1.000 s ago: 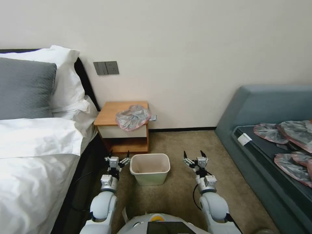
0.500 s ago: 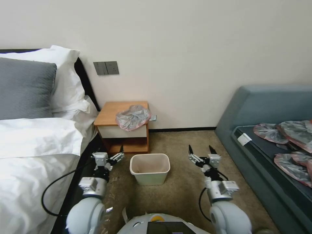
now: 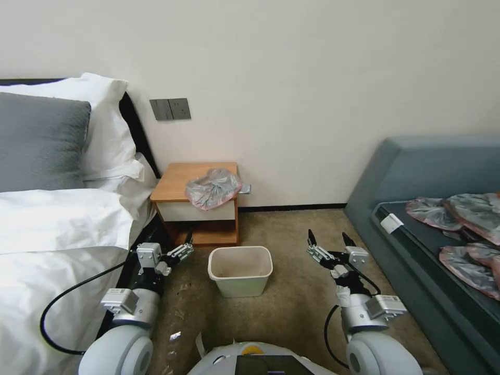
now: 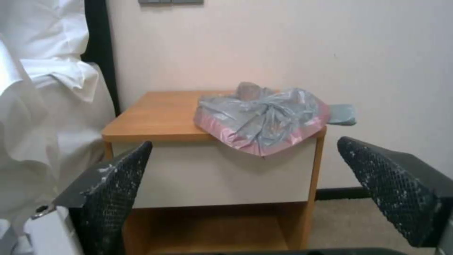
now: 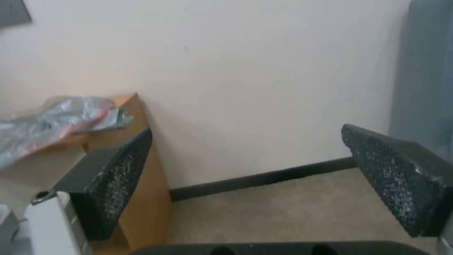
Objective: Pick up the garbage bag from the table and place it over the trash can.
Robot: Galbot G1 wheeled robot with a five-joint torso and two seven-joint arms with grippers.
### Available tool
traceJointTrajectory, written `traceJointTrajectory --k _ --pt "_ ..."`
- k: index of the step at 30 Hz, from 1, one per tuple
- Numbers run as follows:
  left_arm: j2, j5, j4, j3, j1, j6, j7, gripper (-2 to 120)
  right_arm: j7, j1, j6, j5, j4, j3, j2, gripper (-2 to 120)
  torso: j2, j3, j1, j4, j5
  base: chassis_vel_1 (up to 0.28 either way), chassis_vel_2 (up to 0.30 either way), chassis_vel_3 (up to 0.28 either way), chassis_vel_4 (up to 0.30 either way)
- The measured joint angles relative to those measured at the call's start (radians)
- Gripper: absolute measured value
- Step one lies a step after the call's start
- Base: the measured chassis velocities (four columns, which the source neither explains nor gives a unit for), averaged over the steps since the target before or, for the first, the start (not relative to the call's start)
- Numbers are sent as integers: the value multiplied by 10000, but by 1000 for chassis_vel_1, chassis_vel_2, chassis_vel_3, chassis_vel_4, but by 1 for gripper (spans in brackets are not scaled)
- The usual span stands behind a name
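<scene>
Nearby, garbage bag (image 3: 213, 188) overhangs table (image 3: 177, 179) beside bed (image 3: 57, 245).

A thin, crinkly, glossy plastic film is seen in the garbage bag (image 4: 262, 118). The table (image 4: 155, 117) top is made of smooth, matt wood. The trash can (image 3: 240, 270) is moulded in smooth plastic. Rough, knurled black pads (image 4: 118, 187) are fitted to the fingers.
</scene>
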Motion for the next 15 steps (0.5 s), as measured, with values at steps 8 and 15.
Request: traceJointTrajectory --k 8,15 --pt "120 8 46 37 -42 -363 -119 100 359 425 194 836 -337 173 -427 100 0 0 0 1 1 0 0 0 0" --pt "116 94 62 44 -169 -373 -193 100 359 566 209 579 -635 101 -933 100 0 0 0 -1 1 0 0 0 0"
